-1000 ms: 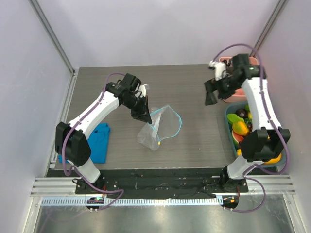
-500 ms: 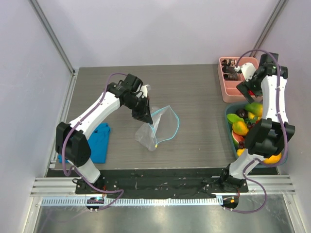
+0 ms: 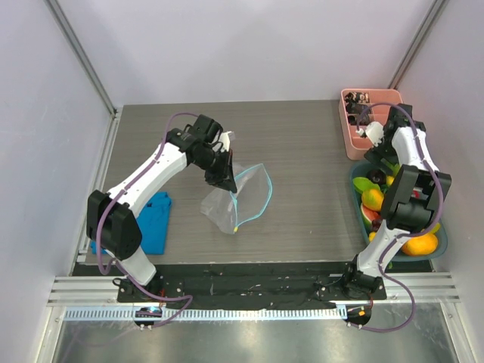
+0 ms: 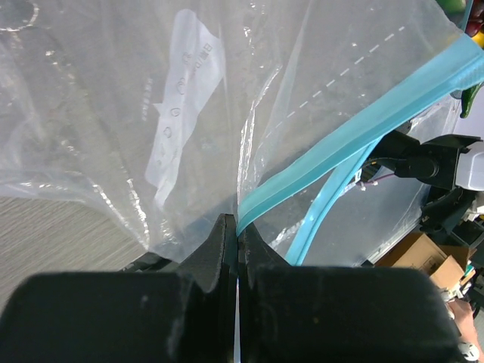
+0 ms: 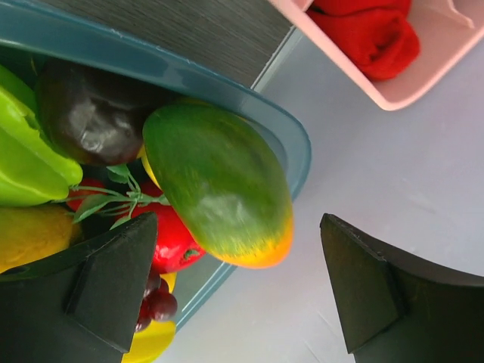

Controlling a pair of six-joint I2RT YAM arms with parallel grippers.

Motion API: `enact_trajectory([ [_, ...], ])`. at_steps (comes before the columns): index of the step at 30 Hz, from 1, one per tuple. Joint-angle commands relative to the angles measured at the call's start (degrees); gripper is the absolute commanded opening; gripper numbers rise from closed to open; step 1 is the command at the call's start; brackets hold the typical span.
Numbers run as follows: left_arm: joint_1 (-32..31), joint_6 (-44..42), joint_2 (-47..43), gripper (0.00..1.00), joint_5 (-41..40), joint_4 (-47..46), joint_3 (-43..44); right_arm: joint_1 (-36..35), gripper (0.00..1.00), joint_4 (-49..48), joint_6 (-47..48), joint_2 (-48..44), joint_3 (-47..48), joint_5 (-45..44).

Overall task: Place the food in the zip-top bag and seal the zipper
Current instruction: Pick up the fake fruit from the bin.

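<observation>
- My left end effector (image 3: 222, 179) sat left of centre in the top view, closed tight on the zip-top bag (image 3: 227, 206).
- On the left wrist camera the two jaws met with no gap, pinching the clear film right where one end of the zipper (image 4: 355, 136) ran in.
- The teal strip curved out in an open loop toward the centre of the top view, so the bag's mouth stood open and unsealed.
- The rest of the bag hung crumpled below and to the left of the grip, over the grey tabletop (image 3: 302, 151); I could not tell how much of it touched.
- I saw no fruit inside the bag.
- My right end effector (image 5: 238, 219) was at the right edge of the top view, over the far end of the teal bin (image 5: 151, 64), jaws spread wide and gripping nothing.
- Through the right wrist camera a green-and-orange mango (image 5: 219, 181) lay in the gap between the jaws, resting on the bin's rim.
- Beside it sat a dark purple fruit (image 5: 91, 113), a bright green piece (image 5: 30, 159), a red fruit (image 5: 170, 242) and grapes (image 5: 155, 302).
- The pink tray (image 3: 355, 128) stood just beyond the bin, upper right.
- A blue cloth (image 3: 155, 219) lay flat at lower left.
</observation>
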State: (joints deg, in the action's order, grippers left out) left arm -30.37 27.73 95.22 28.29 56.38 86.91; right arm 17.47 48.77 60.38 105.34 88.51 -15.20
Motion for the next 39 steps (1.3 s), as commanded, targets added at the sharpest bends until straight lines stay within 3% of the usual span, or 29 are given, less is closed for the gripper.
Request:
enact_trajectory([
  [1,-0.22,-1.36,0.05,0.0,-0.08,-0.92,2.03,-0.07,0.92,-4.56,1.67,-0.05,-1.41,-2.64],
  [7,-0.22,-1.36,0.76,0.0,0.18,-0.66,2.73,0.02,0.86,-6.15,1.49,1.18,-3.52,-3.25],
  [13,-0.3,-1.62,0.49,0.0,0.09,-0.66,2.65,0.02,0.57,-5.62,1.58,-1.36,-5.72,-3.08],
  [16,-0.22,-1.71,0.41,0.0,0.44,-0.75,2.65,-0.07,0.34,-2.82,0.53,-2.76,-4.67,-1.85],
  [19,-0.22,-1.8,0.49,0.0,0.97,-0.66,3.0,-0.16,0.2,1.47,-1.92,-4.17,-0.54,0.95],
  [23,-0.3,-1.62,-0.12,0.0,2.11,-1.62,3.7,-1.3,0.06,9.22,-8.77,-5.58,11.9,9.81],
  [27,-0.3,2.32,-0.65,0.0,7.2,-6.35,3.35,-3.32,0.01,15.9,-21.92,-6.99,22.39,24.31],
  [28,-0.22,4.07,-0.3,0.0,9.65,-6.81,3.61,-3.67,0.01,17.57,-24.32,-7.42,24.15,31.39],
  [30,-0.22,5.58,0.31,0.0,12.21,-7.94,4.14,-4.64,0.01,17.5,-31.43,-9.01,27.58,38.45],
  [31,-0.04,6.54,0.75,0.0,15.01,-8.3,4.31,-4.9,0.01,16.1,-40.51,-9.62,28.38,46.15],
  [33,0.22,10.14,1.28,0.0,18.18,-11.27,3.62,-5.95,0.01,13.21,-49.17,-12.33,29.0,55.76],
  [35,0.31,11.91,1.37,0.0,20.91,-12.69,3.17,-7.36,0.01,0.24,-66.56,-15.93,22.55,65.41],
  [39,0.31,12.52,0.93,0.0,22.59,-13.58,4.31,-13.58,0.01,-34.9,-94.96,-27.18,3.55,67.94],
])
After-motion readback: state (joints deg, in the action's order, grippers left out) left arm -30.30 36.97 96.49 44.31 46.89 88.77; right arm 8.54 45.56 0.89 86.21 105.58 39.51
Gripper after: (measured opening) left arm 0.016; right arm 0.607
